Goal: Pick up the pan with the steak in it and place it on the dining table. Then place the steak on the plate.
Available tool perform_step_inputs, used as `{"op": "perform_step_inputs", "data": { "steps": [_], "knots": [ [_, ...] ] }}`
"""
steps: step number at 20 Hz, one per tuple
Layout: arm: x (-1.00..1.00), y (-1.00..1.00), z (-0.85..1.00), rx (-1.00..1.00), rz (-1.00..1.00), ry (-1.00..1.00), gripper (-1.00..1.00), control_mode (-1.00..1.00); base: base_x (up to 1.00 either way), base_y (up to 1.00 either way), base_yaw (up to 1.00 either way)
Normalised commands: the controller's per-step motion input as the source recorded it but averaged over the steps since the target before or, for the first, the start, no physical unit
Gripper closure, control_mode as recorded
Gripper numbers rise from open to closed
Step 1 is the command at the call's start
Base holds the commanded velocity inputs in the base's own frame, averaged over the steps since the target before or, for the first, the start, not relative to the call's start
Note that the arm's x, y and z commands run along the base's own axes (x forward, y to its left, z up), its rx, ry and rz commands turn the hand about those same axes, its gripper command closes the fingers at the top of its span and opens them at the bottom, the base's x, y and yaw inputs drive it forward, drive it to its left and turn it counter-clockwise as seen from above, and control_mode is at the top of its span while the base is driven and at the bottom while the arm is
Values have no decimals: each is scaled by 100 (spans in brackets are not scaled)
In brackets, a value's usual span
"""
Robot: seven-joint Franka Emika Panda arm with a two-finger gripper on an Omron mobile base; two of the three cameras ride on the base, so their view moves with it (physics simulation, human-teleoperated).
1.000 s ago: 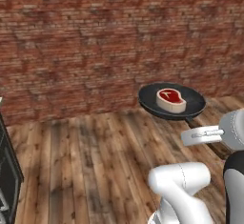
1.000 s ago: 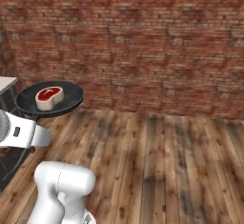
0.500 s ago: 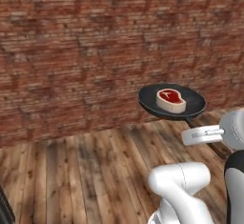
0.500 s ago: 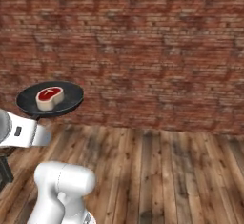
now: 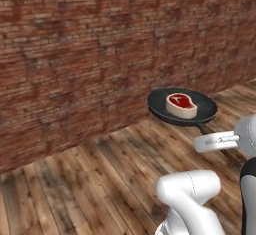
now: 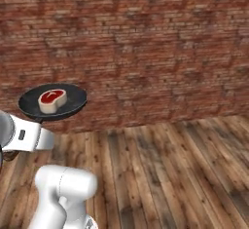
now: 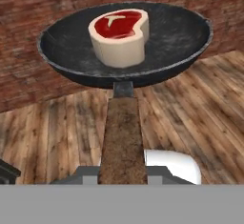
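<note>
Carrying step: the claw (image 7: 123, 178), apparently clamped on the pan's (image 7: 181, 37) handle, holds the steak (image 7: 119, 35) aloft; next, find the dining counter.

Black pan (image 7: 176, 37), red cream-rimmed steak (image 7: 119, 36)

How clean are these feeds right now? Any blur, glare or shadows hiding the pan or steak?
Left base view: brick wall smeared, pan and steak readable. Right base view: similar softness, no glare. Hand view: sharpest, steak evenly lit, handle grainy, no harsh shadows.
</note>
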Motion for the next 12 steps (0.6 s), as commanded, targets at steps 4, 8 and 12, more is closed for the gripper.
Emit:
{"op": "perform_step_inputs", "data": {
  "steps": [4, 8, 12],
  "knots": [
    [0, 0, 0, 0, 0, 0, 100, 100, 0, 0, -50],
    [0, 0, 0, 0, 0, 0, 100, 100, 0, 0, -50],
    [0, 0, 0, 0, 0, 0, 100, 100, 0, 0, -50]
  ]
}}
